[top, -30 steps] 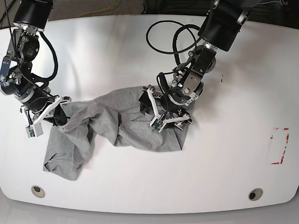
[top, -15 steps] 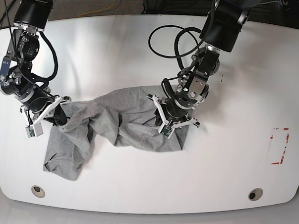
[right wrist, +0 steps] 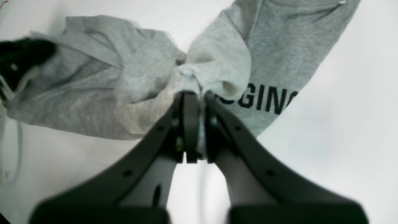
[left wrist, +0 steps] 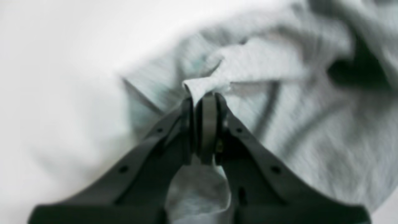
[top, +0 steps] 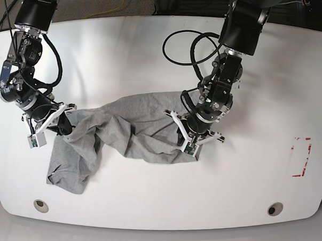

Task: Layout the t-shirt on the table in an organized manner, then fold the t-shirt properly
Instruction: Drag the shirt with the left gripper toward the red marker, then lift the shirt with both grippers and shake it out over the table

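Note:
The heather-grey t-shirt [top: 134, 127] lies bunched and wrinkled across the middle of the white table [top: 147, 57]. At the shirt's left end my right gripper [top: 65, 126] is shut on a gathered fold. The right wrist view shows that gripper [right wrist: 194, 95] pinching cloth, with black printed letters [right wrist: 264, 99] on the t-shirt [right wrist: 124, 77] just beyond it. My left gripper [top: 189, 131] is shut on the shirt's right edge. In the left wrist view this gripper [left wrist: 203, 99] holds a small fold of the blurred t-shirt [left wrist: 279, 124].
Two round grey grommets [top: 40, 205] [top: 275, 208] sit near the table's front edge. A red dashed rectangle [top: 301, 157] marks the right side. A black cable loop [top: 184, 45] hangs from the arm above the shirt.
My left gripper has moved right and toward the table's front, staying on the shirt's right edge. The right gripper and the shirt's left part have not moved.

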